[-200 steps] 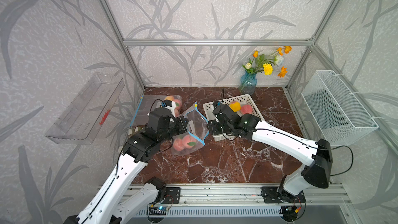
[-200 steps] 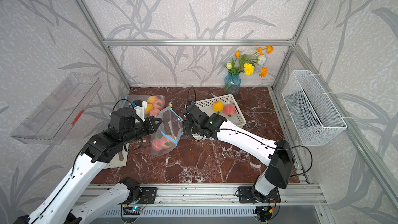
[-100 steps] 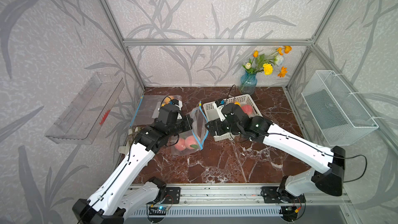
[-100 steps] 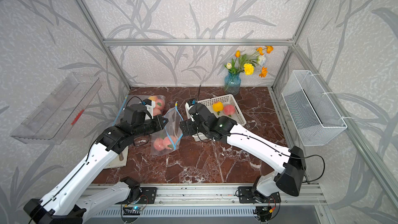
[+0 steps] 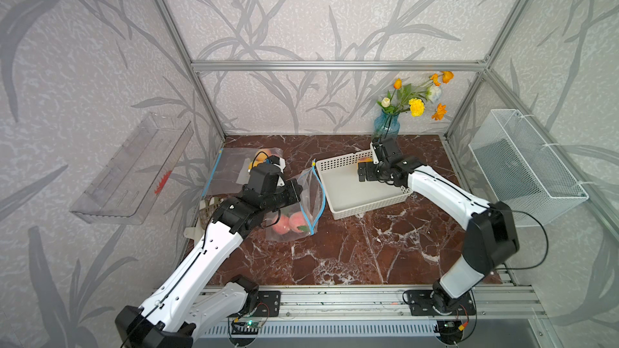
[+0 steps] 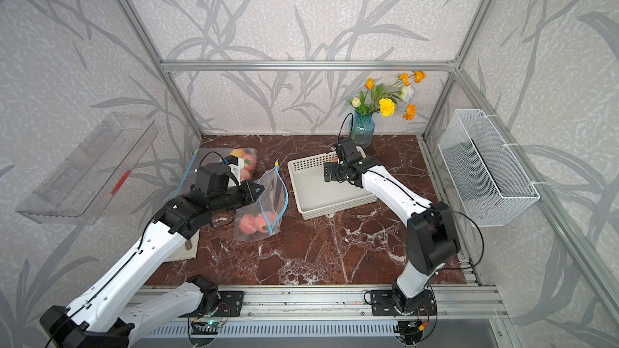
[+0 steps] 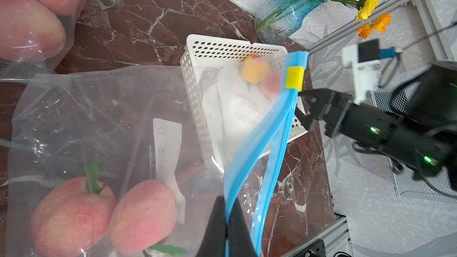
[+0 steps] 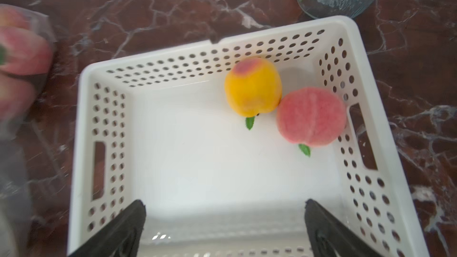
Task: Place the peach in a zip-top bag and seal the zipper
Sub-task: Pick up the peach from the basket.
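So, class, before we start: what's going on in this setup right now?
The left gripper is shut on the blue zipper edge of a zip-top bag, holding its mouth open; two peaches already sit inside. The right gripper hangs open over the white basket, where a yellow peach and a pink peach lie untouched. The bag is not yet sealed.

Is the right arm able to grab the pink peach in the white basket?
Probably yes. The right gripper hangs open above the basket, and nothing covers the pink peach, though the yellow peach touches one side.
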Robot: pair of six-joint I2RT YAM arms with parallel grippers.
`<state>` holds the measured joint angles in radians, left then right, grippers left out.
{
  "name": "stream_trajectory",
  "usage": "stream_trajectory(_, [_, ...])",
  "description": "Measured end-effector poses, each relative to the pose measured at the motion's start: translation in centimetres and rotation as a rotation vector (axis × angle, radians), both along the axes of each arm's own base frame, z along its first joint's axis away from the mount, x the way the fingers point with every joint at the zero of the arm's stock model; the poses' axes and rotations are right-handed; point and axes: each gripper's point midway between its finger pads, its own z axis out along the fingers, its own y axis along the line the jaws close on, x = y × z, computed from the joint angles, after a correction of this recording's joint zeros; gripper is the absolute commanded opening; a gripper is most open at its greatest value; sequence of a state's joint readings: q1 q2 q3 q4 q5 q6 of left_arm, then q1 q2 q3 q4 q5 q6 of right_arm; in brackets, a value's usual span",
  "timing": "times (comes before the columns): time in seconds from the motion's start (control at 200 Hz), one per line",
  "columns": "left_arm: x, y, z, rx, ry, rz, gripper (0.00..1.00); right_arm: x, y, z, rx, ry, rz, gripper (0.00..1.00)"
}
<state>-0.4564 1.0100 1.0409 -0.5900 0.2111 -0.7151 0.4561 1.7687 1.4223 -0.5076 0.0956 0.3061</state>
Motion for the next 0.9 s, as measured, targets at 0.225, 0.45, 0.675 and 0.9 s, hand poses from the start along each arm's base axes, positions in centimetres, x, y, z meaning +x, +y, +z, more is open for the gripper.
stream_trajectory(0.225, [0.3, -0.2, -0.7, 0.003, 0.016, -0.003, 0.00, 5.3, 0.6, -4.7, -0.145, 0.038, 0.057, 0.98])
stream_trajectory(0.45, [0.3, -0.3, -1.2, -0.001, 0.025, -0.006, 0.00, 8.5, 1.1, -6.6, -0.239, 0.019, 0.098, 0.96])
stream_trajectory(0.675, [0.3, -0.3, -1.2, -0.002, 0.026, -0.006, 0.00, 9.6, 1.0, -7.7, -0.302, 0.024, 0.116, 0.95])
stream_trajectory(0.9, [0.3, -0.2, -1.6, 0.002, 0.035, -0.006, 0.00, 9.3, 0.6, -9.0, -0.330, 0.058, 0.120, 0.82])
